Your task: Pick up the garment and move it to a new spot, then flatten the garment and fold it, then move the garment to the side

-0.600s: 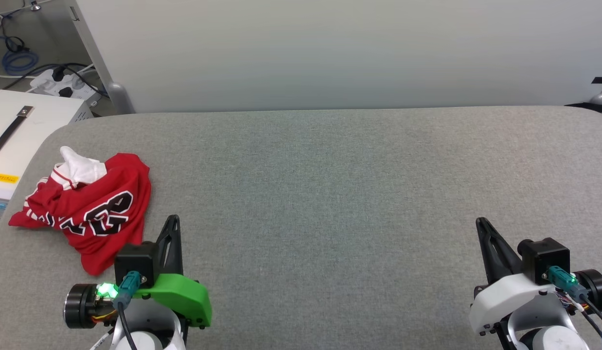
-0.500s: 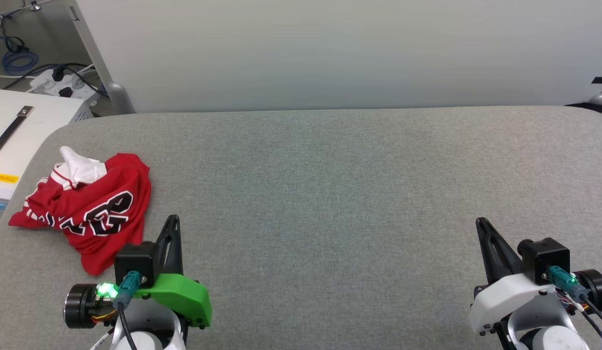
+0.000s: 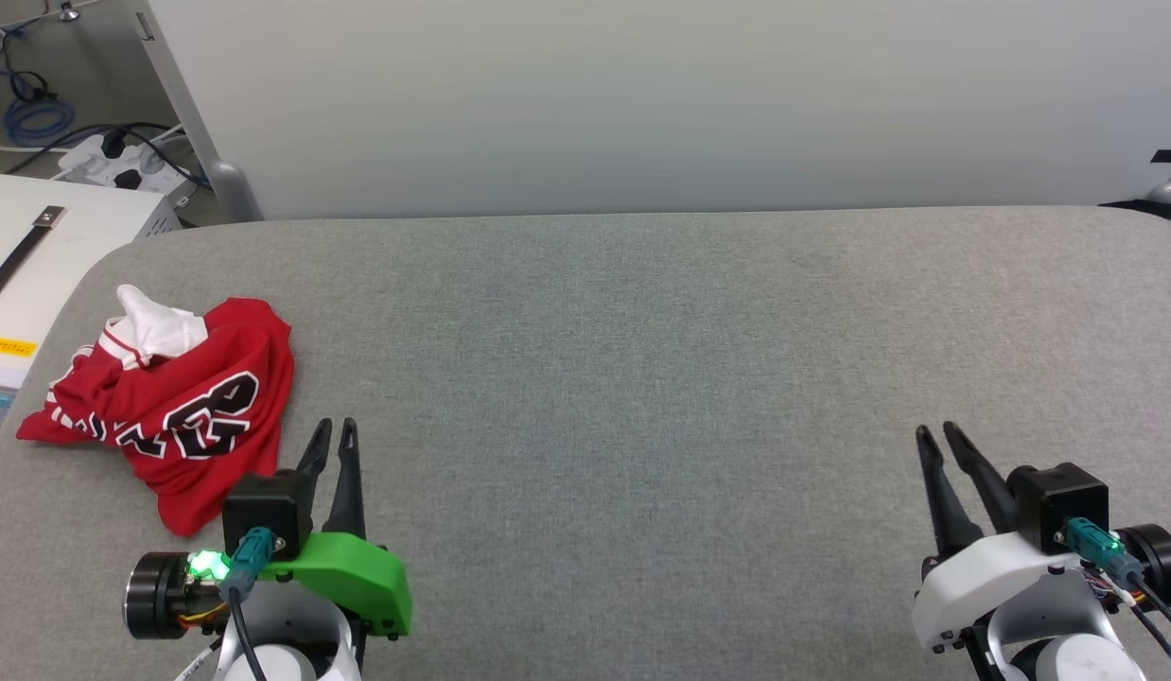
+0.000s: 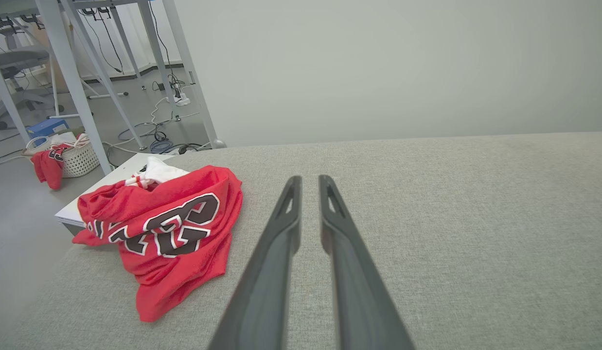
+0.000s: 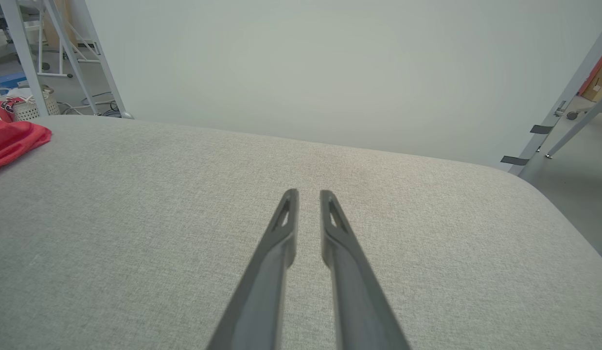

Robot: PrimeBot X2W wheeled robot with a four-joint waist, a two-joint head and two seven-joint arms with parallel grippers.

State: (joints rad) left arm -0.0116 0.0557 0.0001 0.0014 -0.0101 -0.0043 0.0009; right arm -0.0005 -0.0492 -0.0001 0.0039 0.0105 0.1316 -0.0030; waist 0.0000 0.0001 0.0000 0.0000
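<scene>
Red jersey (image 3: 169,407) lies crumpled in a heap near the left end of the grey tabletop (image 3: 642,378), close to its rounded far-left corner. A white sleeve is bunched at the far side of the heap, and the black lettering runs slantwise across the top folds. It is neither spread out nor folded, so by my reading the task is at its very first step, the pick-up.

The left pincer (image 3: 335,427) is just to the right of the heap and slightly nearer the robot, with its fingers pointing away from the robot alongside the cloth, not at it. In the left wrist view the jersey (image 4: 169,228) sits to the left of the left pincer (image 4: 309,179), apart from the fingers. The heap has no clean long axis. A loose red tongue trails toward the robot and ends close to the left wrist. That near hem looks like the easiest place to take hold, and the arm would need to swing left to reach it.

The right pincer (image 3: 934,430) hovers over bare tabletop near the right end, well apart from the garment. Its own view catches only a red edge of the jersey (image 5: 14,138) at the far left, so the left arm is plainly the nearer one.

Both pincers are released, each with a narrow gap between its fingertips and nothing held or touched. The same slim gap shows at the right pincer (image 5: 309,192).
</scene>
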